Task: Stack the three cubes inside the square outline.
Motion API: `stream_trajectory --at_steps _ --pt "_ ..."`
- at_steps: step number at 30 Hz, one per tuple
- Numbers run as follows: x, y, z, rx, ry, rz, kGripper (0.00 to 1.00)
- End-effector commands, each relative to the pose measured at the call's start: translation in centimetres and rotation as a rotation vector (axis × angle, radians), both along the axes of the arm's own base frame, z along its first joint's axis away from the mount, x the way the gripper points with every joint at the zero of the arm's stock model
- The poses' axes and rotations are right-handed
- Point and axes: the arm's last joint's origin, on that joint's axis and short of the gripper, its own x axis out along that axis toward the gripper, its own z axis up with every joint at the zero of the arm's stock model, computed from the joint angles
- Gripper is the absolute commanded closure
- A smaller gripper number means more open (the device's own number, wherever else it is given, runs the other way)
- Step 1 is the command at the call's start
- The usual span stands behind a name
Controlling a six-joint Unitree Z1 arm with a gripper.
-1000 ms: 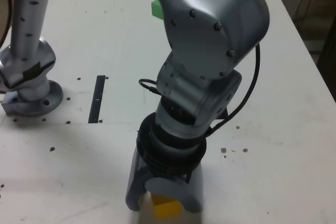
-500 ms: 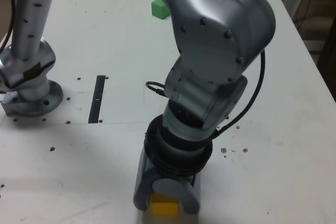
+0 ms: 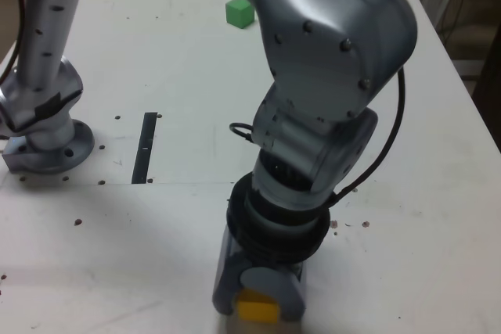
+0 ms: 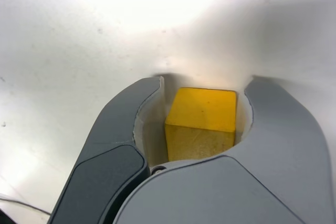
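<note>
A yellow cube (image 3: 257, 304) rests on the white table near its front edge, low in the exterior view. My gripper (image 3: 258, 312) points down over it and is shut on it. In the wrist view the yellow cube (image 4: 202, 116) sits between the two grey fingers (image 4: 126, 129), with the gripper (image 4: 206, 92) closed against its sides. A green cube (image 3: 239, 12) stands alone far back on the table, well away from the gripper. The square outline is out of view in both views.
A thin black strip (image 3: 145, 146) lies on the table towards the exterior view's left. Further left is the arm's round base (image 3: 47, 142). A black cable (image 3: 389, 138) loops off the wrist. The table's right edge (image 3: 454, 76) runs down the exterior view's right.
The jaws have closed in on the yellow cube. The gripper and the cube have shifted a little towards the exterior view's right, and more of the green cube now shows.
</note>
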Motion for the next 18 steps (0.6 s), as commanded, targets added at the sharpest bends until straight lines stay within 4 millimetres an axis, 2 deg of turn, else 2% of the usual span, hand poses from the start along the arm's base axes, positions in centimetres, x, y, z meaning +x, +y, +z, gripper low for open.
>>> stream_trajectory --at_steps 1,5,9,14,18 --pt "0.0 0.2 0.6 0.004 -0.004 -0.004 0.86" --pt "-0.3 0.7 1.8 0.012 -0.017 -0.013 0.88" --pt "-0.5 2.0 3.4 0.018 -0.024 -0.018 0.90" --pt "-0.6 5.0 5.8 0.057 -0.011 -0.034 0.90" --pt "0.2 7.9 7.5 0.072 -0.014 -0.056 0.90"
